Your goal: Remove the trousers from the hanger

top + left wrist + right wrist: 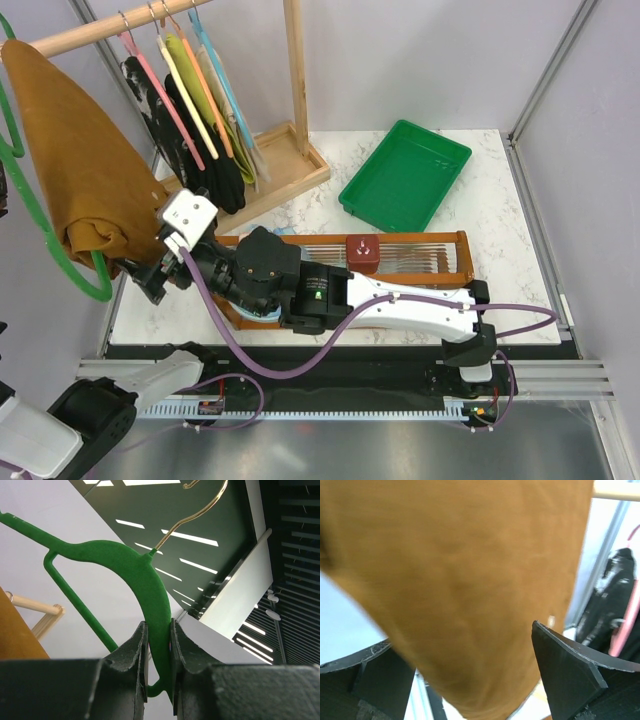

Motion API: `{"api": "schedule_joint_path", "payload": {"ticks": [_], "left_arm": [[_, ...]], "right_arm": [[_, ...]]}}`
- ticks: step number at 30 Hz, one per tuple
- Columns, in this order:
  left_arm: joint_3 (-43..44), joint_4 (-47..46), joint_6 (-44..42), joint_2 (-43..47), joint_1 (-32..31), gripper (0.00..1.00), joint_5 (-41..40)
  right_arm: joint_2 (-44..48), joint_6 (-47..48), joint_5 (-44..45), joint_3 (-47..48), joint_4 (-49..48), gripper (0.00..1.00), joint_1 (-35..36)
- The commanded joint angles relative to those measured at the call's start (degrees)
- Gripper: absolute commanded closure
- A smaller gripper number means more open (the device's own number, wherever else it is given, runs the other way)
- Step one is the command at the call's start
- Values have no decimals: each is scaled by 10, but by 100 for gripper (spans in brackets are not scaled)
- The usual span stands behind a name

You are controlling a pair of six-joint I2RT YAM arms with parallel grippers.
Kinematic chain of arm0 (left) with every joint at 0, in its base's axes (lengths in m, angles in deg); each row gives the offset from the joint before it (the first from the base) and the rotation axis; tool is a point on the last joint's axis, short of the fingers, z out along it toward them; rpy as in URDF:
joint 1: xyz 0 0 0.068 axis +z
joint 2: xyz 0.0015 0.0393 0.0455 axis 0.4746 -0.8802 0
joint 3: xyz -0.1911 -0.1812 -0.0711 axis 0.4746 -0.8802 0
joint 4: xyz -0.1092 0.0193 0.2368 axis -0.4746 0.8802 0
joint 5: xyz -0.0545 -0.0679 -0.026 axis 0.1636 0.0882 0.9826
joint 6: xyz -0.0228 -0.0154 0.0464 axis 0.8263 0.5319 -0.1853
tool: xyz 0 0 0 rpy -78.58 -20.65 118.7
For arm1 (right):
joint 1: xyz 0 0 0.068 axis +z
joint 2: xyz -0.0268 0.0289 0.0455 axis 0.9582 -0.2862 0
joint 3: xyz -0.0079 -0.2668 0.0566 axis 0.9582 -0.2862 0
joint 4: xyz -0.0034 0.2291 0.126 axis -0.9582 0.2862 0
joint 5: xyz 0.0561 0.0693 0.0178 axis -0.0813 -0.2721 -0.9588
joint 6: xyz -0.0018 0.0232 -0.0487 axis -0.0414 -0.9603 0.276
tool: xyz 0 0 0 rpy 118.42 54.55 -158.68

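Observation:
The rust-brown trousers point(75, 160) hang draped over the green hanger point(40, 225) at the far left, raised off the table. In the left wrist view my left gripper point(159, 630) is shut on one arm of the hanger point(140, 575), near where the lower bar joins it; a strip of the trousers point(15, 635) shows at the left edge. My right gripper point(140, 272) is at the trousers' lower end. It point(462, 645) stands open, its fingers point(570, 670) apart on either side of the hanging cloth point(465, 570), not pinching it.
A wooden rack point(290, 110) behind holds pink, yellow, orange and blue hangers with a black garment point(200, 150) and an olive-yellow one. A green tray point(405, 175) lies at the back right. A slatted wooden stand point(420, 255) with a brown block sits mid-table.

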Motion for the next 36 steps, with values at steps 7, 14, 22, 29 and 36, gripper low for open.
{"api": "schedule_joint_path", "payload": {"ticks": [7, 14, 22, 29, 36], "left_arm": [[12, -119, -26, 12, -12, 98, 3], [1, -126, -31, 17, -18, 98, -1], [-4, -124, -31, 20, -23, 98, -4], [-6, -120, -36, 24, -28, 98, -7], [-13, -119, -34, 28, -32, 98, -14]], "right_arm": [[-21, 24, 28, 41, -3, 9, -19], [-44, 13, 10, 75, -12, 12, -19], [-43, 10, 12, 82, -36, 8, -22], [-19, -22, -2, 63, -48, 6, -22], [-13, -32, -11, 67, -50, 5, -22]]}}
